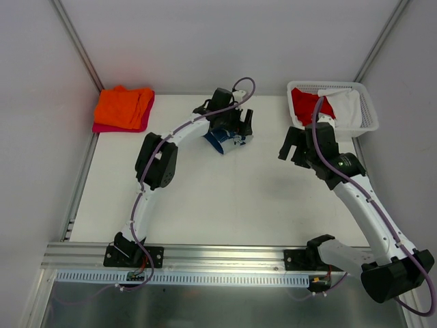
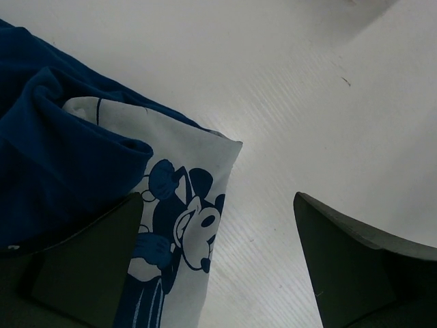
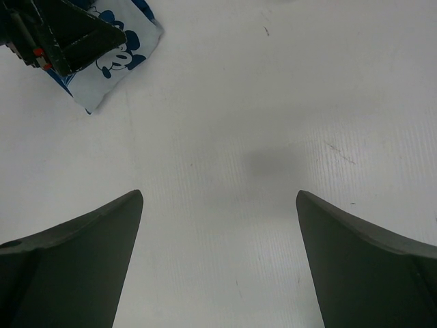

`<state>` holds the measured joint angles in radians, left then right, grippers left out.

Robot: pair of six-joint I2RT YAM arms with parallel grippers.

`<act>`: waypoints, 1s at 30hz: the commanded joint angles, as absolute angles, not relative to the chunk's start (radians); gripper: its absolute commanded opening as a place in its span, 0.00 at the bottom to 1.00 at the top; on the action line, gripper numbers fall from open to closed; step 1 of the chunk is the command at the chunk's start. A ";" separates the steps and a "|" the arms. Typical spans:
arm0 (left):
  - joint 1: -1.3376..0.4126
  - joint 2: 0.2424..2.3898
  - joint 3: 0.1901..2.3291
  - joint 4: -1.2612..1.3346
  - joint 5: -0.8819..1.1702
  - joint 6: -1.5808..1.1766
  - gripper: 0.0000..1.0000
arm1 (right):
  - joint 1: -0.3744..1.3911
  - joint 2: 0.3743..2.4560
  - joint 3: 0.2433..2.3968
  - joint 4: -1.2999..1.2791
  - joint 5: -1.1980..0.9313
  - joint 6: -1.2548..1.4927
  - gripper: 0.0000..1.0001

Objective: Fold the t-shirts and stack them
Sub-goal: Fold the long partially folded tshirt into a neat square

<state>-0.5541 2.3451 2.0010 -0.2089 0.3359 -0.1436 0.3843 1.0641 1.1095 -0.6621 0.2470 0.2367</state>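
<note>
Left wrist view puts the navy t-shirt [image 2: 61, 157], bunched at the far middle of the table [image 1: 205, 205], beneath 1 finger of your wide-open left gripper [image 2: 218, 260], the nearer arm, while the open, empty right gripper [image 3: 218, 253] hovers well right, near the basket [image 1: 369, 113], only bare table between.

Left arm [image 1: 179, 131] reaches far forward, left gripper [image 1: 231, 128] spread wide and low; right arm [image 1: 360, 198] bends inward, right gripper [image 1: 292, 146] gaping too.
</note>
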 commanded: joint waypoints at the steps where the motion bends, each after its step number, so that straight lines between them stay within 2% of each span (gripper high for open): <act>1: -0.538 2.330 1.971 -0.169 0.301 -0.123 0.94 | 0.390 1.029 1.109 -0.646 0.265 0.249 0.99; 8: -0.535 2.335 1.944 -0.133 0.102 -0.077 0.94 | 0.391 1.017 1.091 -0.643 0.271 0.247 0.99; 23: -0.497 2.310 1.937 -0.037 0.006 -0.068 0.95 | 0.391 1.026 1.065 -0.629 0.267 0.236 0.99; 30: -0.474 2.313 1.898 0.052 -0.162 -0.068 0.96 | 0.391 1.023 1.049 -0.629 0.265 0.233 1.00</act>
